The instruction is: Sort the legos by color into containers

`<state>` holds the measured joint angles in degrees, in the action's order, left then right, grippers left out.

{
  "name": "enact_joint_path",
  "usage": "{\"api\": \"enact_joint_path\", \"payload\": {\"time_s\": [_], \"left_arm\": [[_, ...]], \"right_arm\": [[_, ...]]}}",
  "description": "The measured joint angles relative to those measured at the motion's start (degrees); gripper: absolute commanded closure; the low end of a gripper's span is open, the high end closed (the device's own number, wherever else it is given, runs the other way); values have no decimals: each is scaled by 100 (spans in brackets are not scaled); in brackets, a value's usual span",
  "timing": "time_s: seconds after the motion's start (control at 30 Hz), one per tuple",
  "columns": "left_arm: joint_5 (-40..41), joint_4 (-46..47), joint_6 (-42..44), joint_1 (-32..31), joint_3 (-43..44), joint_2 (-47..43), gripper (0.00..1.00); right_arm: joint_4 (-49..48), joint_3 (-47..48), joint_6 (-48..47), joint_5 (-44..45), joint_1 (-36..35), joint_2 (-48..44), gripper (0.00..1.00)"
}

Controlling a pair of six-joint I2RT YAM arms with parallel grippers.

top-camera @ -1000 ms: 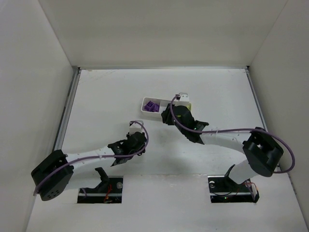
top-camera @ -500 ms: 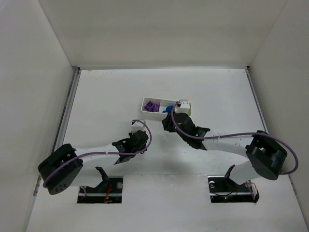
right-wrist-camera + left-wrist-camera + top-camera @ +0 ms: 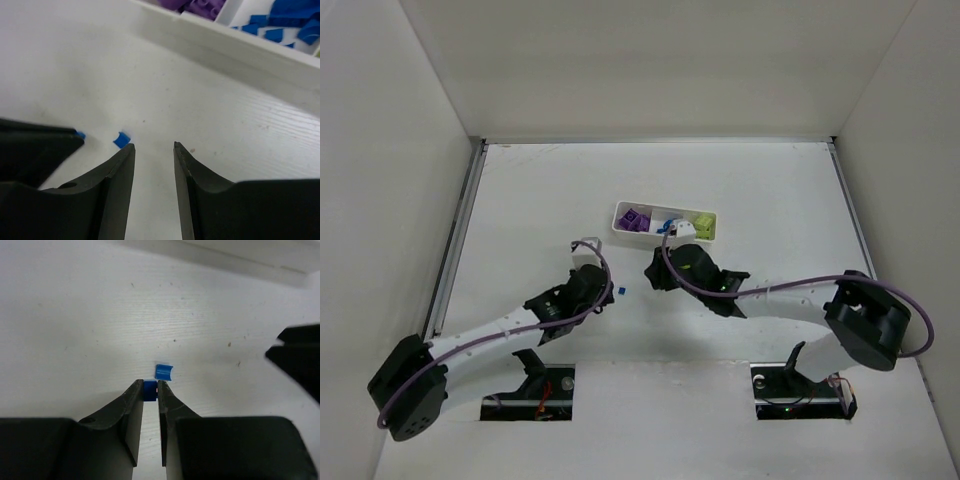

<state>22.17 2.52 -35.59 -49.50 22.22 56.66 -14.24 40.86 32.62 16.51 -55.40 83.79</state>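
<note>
My left gripper [image 3: 150,385] is shut on a tiny dark blue lego [image 3: 150,390], low over the table. A second blue lego [image 3: 163,371] lies just ahead of its tips; it also shows in the top view [image 3: 620,292] and in the right wrist view [image 3: 121,139]. My right gripper [image 3: 154,146] is open and empty, with this loose lego just left of its left fingertip. The white tray [image 3: 664,209] holds purple legos [image 3: 637,219] on the left, blue legos [image 3: 670,225] in the middle and yellow-green legos [image 3: 703,223] on the right.
The two grippers face each other closely in the top view, the left gripper [image 3: 603,290] and the right gripper [image 3: 653,277], a little in front of the tray. The tray's near wall [image 3: 225,42] runs just beyond my right gripper. White walls enclose the table.
My right gripper has drawn back from over the tray and come down toward the table near the left gripper. The left arm has swung a little left. The tray's compartments are now uncovered.
</note>
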Motion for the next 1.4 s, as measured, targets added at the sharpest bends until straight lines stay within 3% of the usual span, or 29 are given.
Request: {"api": "enact_joint_path", "payload": {"time_s": [0.4,0.6,0.8,1.07,1.4], "left_arm": [[-688,-505,-684,1687,0,-1694,87],[-1329,-577,-844,2468,0,-1886,86],[-1703,-573,-901,2844,0,-1974,86],[-1895,-487,-955,3077,35,-1998,86],[-1989,-393,-953,3248,111,-1956,86]], "right_arm": [[39,883,-951,-684,-636,1591,45],[173,1373,-1300,-728,-699,2002,46],[400,1751,-1427,-656,-695,2262,49],[732,1880,-1445,-527,-695,2387,56],[973,2017,-1449,-341,-706,2441,78]]}}
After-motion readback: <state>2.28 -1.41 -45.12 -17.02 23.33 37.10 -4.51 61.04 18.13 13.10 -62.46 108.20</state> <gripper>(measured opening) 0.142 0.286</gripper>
